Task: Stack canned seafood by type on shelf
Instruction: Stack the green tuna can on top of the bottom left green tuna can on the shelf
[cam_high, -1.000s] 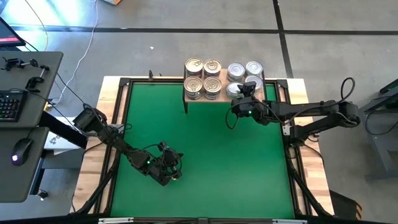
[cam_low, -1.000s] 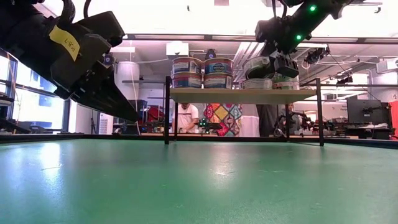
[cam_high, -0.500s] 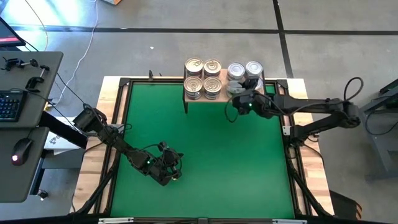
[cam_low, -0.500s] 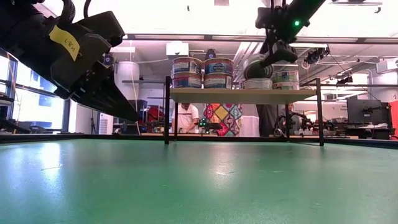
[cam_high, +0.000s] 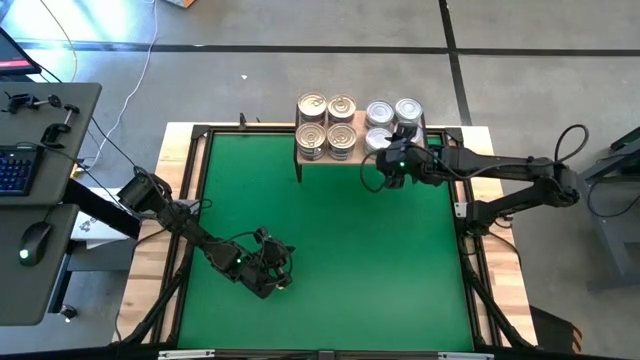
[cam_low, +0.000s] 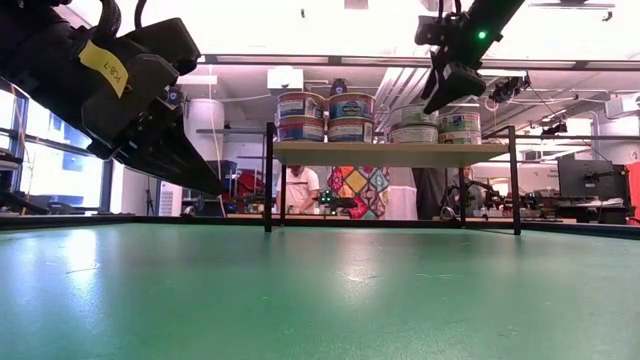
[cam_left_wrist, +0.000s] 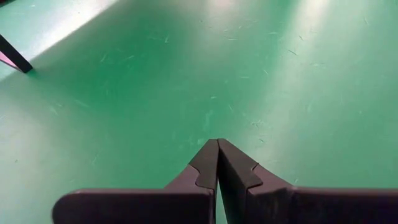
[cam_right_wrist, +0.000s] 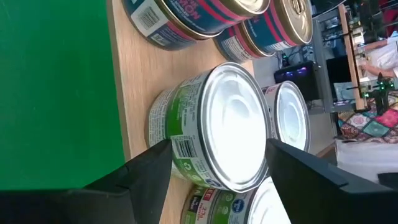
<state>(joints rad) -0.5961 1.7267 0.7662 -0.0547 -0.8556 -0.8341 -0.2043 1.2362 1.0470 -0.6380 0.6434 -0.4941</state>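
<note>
- High view gives you the layout: the shelf (cam_high: 360, 152) stands at the far edge of the green mat (cam_high: 330, 240), its long axis running left to right across the bench (cam_high: 152, 270).
- From above you see gold-lidded tins (cam_high: 326, 125) in a square of four on the shelf's left half and silver-lidded tins (cam_high: 392, 115) on its right half, every lid facing up.
- Your right claw (cam_high: 397, 160) hangs at the front of the silver group and partly hides the front right tin there.
- Right wrist view fills that gap: a green-labelled tin (cam_right_wrist: 208, 127) with a plain silver lid sits upright on the wood just beyond the two fingers (cam_right_wrist: 149, 171), which are spread less wide than the tin and do not touch it.
- Low view alone tells you height: the gold tins (cam_low: 325, 116) are stacked two high, the silver ones (cam_low: 437, 127) too, and the right claw (cam_low: 447, 88) is just above them.
- Your left claw (cam_high: 276, 268) waits low over the mat near the front left, well apart from the shelf.
- Left wrist view shows its fingers (cam_left_wrist: 208, 165) pressed together above bare mat.
</note>
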